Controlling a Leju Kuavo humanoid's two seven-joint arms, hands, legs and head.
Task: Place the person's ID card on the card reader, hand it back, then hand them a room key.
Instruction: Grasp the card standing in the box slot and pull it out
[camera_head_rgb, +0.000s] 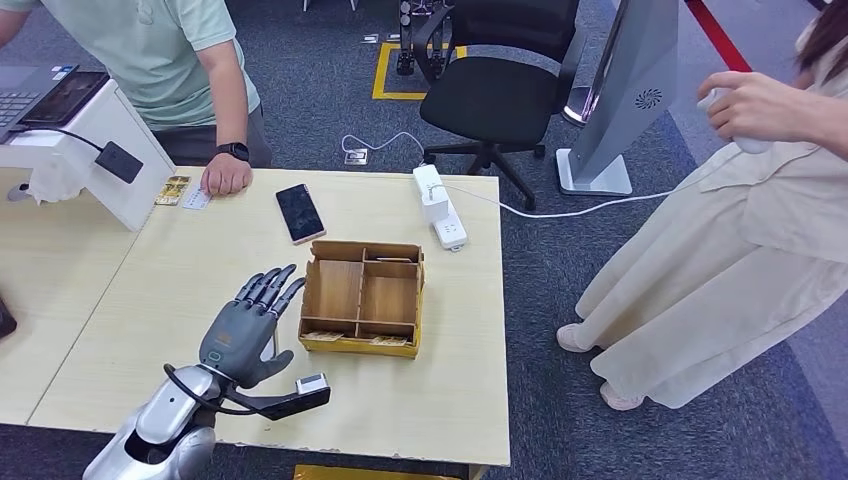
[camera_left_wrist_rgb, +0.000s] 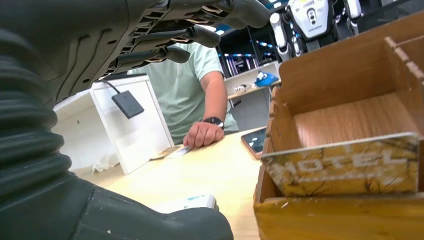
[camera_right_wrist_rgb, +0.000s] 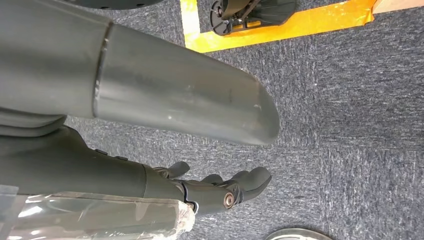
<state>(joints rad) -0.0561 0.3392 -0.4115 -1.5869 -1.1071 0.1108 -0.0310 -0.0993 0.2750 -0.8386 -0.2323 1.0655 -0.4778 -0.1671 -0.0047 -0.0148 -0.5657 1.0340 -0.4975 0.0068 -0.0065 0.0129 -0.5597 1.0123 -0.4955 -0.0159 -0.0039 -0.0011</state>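
Head view, left hand: left hand (camera_head_rgb: 243, 330) low over the table (camera_head_rgb: 150, 290), fingers apart and stretched toward the far side, nothing held; just left of the wooden organizer (camera_head_rgb: 362, 296).
Head view, ID card: pale card (camera_head_rgb: 197, 199) flat at the far table edge, touching the person's hand (camera_head_rgb: 226, 174), beside a gold card (camera_head_rgb: 173, 190); well apart from the left hand.
Head view, card reader: probably the small black pad (camera_head_rgb: 119, 161) on the white stand (camera_head_rgb: 95, 150), at far left, cabled.
Head view, other: black phone (camera_head_rgb: 299, 212) lying between card and organizer.
Head view, progress: judged at the start; card not yet picked up, reading, return and key handover all left.
Left wrist view, hand: fingers (camera_left_wrist_rgb: 190, 35) spread above the tabletop, empty.
Left wrist view, room key: gold card marked HOTEL (camera_left_wrist_rgb: 342, 165) standing in the organizer's near slot, worn print.
Left wrist view, ID card: thin, pale, under the person's knuckles, far off.
Right wrist view, right hand: right hand (camera_right_wrist_rgb: 220, 187) hanging over grey carpet, fingers loosely curled, holding nothing.
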